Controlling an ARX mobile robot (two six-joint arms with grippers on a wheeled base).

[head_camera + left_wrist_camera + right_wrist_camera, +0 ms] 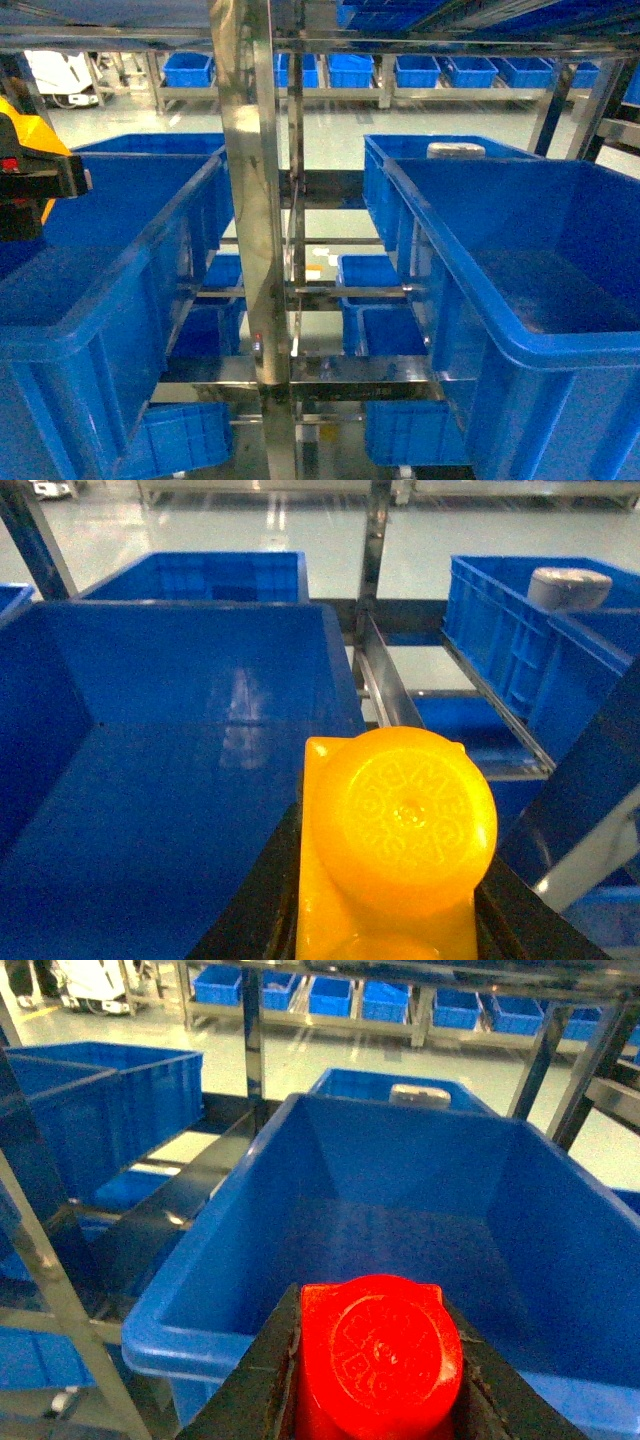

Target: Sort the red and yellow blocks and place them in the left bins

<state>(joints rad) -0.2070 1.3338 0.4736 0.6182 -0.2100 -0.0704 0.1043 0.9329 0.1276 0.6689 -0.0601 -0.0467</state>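
Observation:
My left gripper [390,900] is shut on the orange-yellow block [400,825], whose round stud faces the camera. It hangs over the near right part of the front left bin [150,780], which looks empty. In the head view that block [30,135] and the black left gripper [40,176] show at the far left edge, above the left bin [100,300]. A second left bin [200,575] stands behind the first. My right gripper [378,1390] is shut on the red block [380,1355], just before the near rim of the right-hand blue crate [200,1335]. The right gripper is not in the head view.
A shiny metal rack post [250,200] rises between the left and right crates [520,300]. A white round object [420,1095] lies in the crate behind the right one. More blue crates sit on lower shelves [385,300] and along the far wall [420,70].

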